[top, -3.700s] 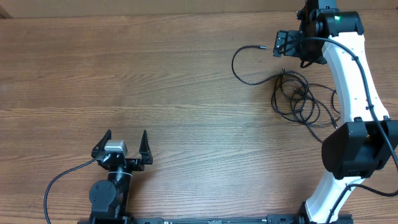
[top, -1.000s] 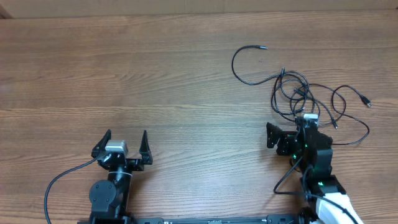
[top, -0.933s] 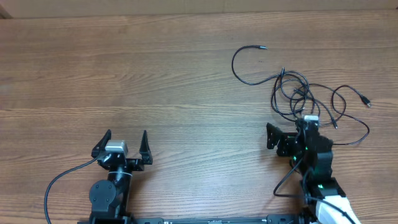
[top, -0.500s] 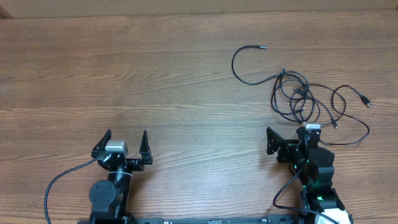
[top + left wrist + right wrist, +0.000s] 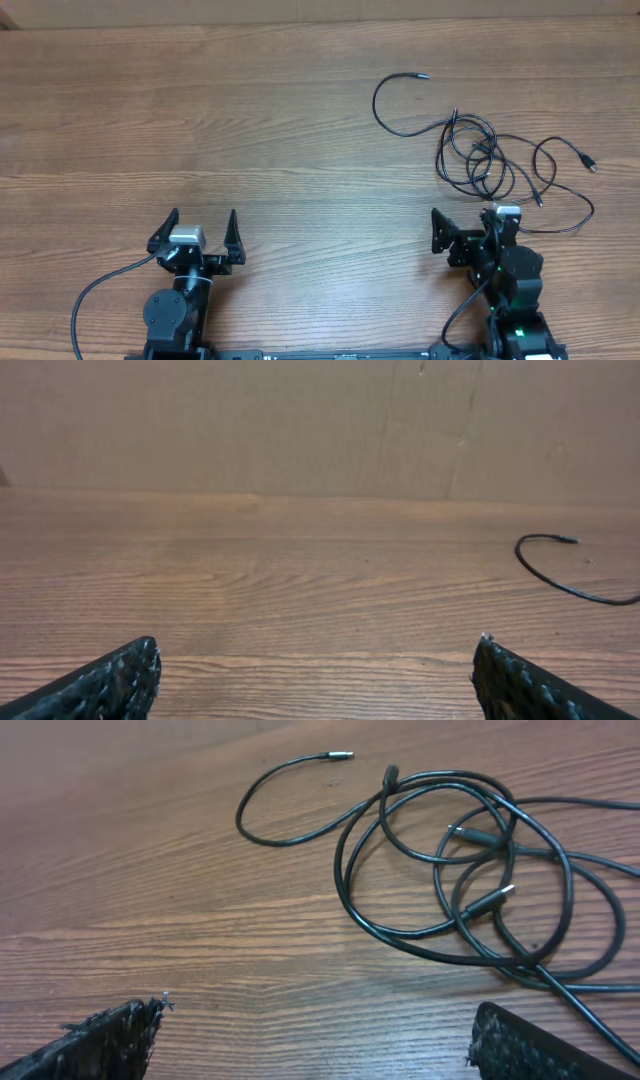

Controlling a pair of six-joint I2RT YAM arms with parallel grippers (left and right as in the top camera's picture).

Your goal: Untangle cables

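Right hand (image 5: pixel 467 228) sits low at the near edge of the tabletop (image 5: pixel 250 120), fingers spread wide with nothing between them; the wrist view shows both fingertips at the frame corners and bare wood in the gap. Left hand (image 5: pixel 199 228) is parked at the near edge too, well apart from the work, fingers spread and empty. Cables (image 5: pixel 478 152) lie on the right half of the tabletop, just beyond the right hand, as a cluster of overlapping loops with several cords crossing at the centre. One long end (image 5: pixel 420 76) arcs out to the far left of the cluster, its plug tip clear of the rest. A second plug end (image 5: pixel 590 163) trails off to the right, also free. A silvery-tipped plug (image 5: pixel 507 891) sits inside the loops, among the crossings. I judge the task barely begun: two ends lie outside the cluster, but the core is not yet separated and no cord lies on its own. Left to do, as I read it: take a free end, draw that cord out through the loops, lay it aside, and repeat per cord. The nearest loop runs close by the right hand; I cannot tell whether it touches.
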